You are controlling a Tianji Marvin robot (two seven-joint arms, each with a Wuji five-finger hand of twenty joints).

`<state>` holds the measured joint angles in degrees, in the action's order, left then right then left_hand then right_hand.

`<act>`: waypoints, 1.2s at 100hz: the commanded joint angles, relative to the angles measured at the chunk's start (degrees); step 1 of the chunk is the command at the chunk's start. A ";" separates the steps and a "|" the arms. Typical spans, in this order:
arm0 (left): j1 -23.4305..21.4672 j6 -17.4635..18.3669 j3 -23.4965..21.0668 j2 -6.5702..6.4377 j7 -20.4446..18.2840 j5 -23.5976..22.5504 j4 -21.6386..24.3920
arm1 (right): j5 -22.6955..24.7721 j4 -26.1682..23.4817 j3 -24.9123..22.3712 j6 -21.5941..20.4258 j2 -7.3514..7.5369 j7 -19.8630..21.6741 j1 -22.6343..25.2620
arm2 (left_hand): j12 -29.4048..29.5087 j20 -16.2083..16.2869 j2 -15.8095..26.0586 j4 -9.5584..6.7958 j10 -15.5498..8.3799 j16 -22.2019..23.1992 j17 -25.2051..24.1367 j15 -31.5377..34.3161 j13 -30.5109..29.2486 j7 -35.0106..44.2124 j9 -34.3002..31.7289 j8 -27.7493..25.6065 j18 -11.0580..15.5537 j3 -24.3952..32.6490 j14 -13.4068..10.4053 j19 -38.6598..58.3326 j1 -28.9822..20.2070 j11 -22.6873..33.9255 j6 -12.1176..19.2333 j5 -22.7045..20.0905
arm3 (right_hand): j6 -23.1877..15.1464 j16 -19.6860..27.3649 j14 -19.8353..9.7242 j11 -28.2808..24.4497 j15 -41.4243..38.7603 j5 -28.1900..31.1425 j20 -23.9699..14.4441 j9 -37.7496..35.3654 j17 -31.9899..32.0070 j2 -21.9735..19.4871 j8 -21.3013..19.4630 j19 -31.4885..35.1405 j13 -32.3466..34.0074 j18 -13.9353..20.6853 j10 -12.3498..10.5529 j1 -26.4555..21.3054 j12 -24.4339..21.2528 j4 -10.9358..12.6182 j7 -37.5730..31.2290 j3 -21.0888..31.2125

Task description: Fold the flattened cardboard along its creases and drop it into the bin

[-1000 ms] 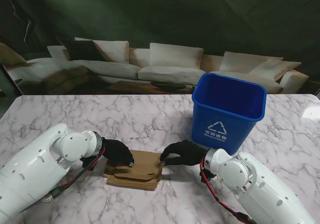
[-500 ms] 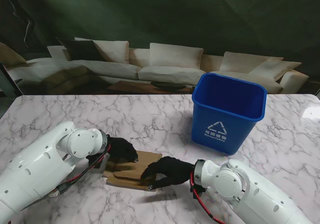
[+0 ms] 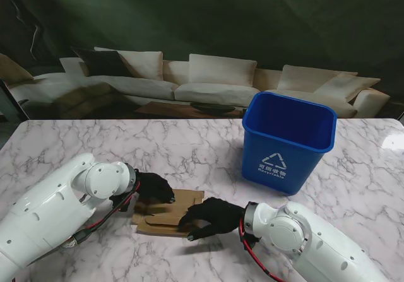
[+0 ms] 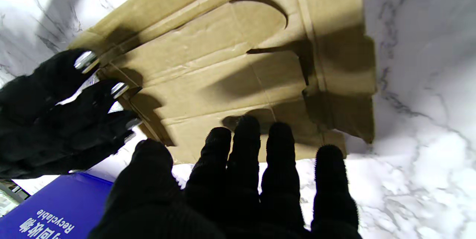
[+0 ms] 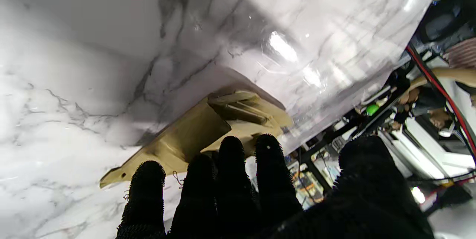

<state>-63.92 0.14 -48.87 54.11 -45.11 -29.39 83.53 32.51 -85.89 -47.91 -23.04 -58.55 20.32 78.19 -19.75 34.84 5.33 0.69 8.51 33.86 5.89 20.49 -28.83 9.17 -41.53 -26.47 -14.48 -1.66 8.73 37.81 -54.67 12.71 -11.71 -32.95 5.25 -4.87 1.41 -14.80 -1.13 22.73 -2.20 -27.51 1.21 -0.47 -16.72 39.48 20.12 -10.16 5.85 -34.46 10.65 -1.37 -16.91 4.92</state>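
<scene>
The cardboard (image 3: 169, 211) lies flat on the desk (image 3: 208, 149), nearer to me than the bin (image 3: 287, 141), long axis running between my left hand (image 3: 153, 188), fingers spread on its far edge, and my right hand (image 3: 211, 217), loosely curled at its near-right corner, grasping nothing.

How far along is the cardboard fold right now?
Early. The brown flattened cardboard lies on the marble table, mostly flat. Both black-gloved robot hands, left and right, rest fingers at its edges without a clear grip. Folding and dropping it into the blue plastic bin remain.
</scene>
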 commanded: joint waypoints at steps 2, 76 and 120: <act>-1.52 -0.63 1.23 -0.06 -1.54 -0.03 -2.49 | -2.18 -0.53 0.40 0.22 0.60 -0.28 0.68 | 2.03 -0.56 3.17 0.43 3.81 -3.52 -0.24 -5.19 -1.48 -0.07 1.69 0.73 -1.22 -0.48 8.56 2.45 -2.44 -6.34 -1.47 1.21 | -1.17 -0.27 -0.44 -1.39 -0.61 0.76 -0.88 0.52 0.06 -1.05 -0.35 1.34 0.23 -0.09 -0.44 0.32 0.71 -0.41 -0.85 -0.02; 0.25 -2.35 3.14 0.34 -0.73 2.06 -4.13 | -1.03 -1.41 1.63 -5.07 0.20 -3.91 0.93 | 1.94 -1.19 3.63 0.38 4.24 -3.21 -0.12 -4.58 -1.66 -0.06 1.39 0.95 -0.95 -0.50 8.91 4.04 -3.17 -6.38 -1.90 1.42 | -0.29 0.99 -1.13 -0.60 0.58 0.42 -1.36 3.20 -0.64 -1.03 -0.42 2.14 -0.95 2.50 0.00 -0.32 0.13 -0.34 -0.70 -0.02; -0.66 -2.43 1.79 0.59 0.03 2.58 -3.63 | -7.69 5.71 9.37 0.10 0.50 1.28 -5.37 | 1.91 -1.47 3.47 0.40 4.12 -3.18 -0.13 -4.54 -1.53 0.32 1.43 0.84 -0.83 -0.60 8.92 4.34 -3.03 -6.43 -1.77 0.76 | 0.68 -0.86 0.99 -0.31 -2.98 0.43 -2.84 0.18 -3.47 -2.00 0.09 4.42 4.70 0.53 1.43 -0.58 -0.22 -0.48 -0.20 -0.56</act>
<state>-62.08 -2.21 -47.31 54.77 -43.82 -26.19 81.23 23.82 -81.54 -38.40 -23.83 -58.33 21.14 72.46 -21.29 34.09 6.01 0.69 9.13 36.14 5.89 23.88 -30.70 9.16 -43.08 -25.90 -14.48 -1.64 10.76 39.86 -55.33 15.26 -12.31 -32.95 5.17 -4.64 2.09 -14.91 -2.40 22.85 -2.97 -26.03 0.58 -0.57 -16.72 40.75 23.00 -0.25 6.37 -34.46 10.92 -1.37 -16.96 4.92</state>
